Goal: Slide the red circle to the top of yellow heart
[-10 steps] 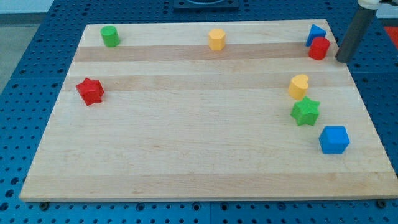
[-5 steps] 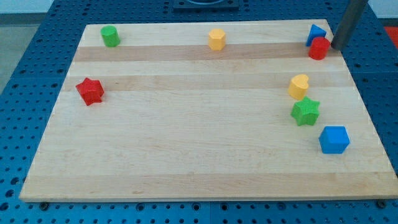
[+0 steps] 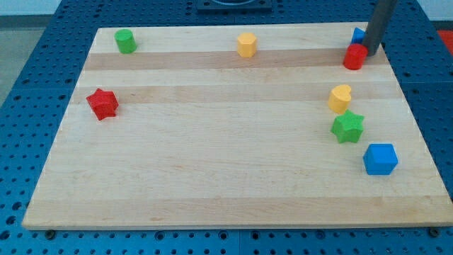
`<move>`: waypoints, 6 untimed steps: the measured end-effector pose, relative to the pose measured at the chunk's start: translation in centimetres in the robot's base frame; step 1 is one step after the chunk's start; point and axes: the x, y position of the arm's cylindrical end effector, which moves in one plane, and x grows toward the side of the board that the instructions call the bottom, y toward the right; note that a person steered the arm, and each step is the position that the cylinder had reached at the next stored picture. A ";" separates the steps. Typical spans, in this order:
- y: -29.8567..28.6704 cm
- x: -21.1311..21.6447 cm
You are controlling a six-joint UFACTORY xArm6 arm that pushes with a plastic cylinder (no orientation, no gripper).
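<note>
The red circle (image 3: 355, 57) lies near the board's top right corner. My tip (image 3: 371, 52) touches its right side, and the rod rises out of the view's top. The rod partly hides a blue block (image 3: 358, 35) just above the red circle; its shape cannot be made out. The yellow heart (image 3: 340, 98) lies below the red circle, a clear gap apart.
A green star (image 3: 347, 127) lies just below the yellow heart and a blue cube (image 3: 380, 159) lower right of it. A yellow block (image 3: 246, 44) sits at top centre, a green block (image 3: 125, 41) at top left, a red star (image 3: 102, 103) at left. The board's right edge (image 3: 405, 92) is close.
My tip has moved left from off the board's right edge to the red circle and has pushed it slightly left and down. The rod now covers part of the blue block.
</note>
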 end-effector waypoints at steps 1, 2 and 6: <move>-2.1 0.0; -3.9 1.0; -5.5 6.5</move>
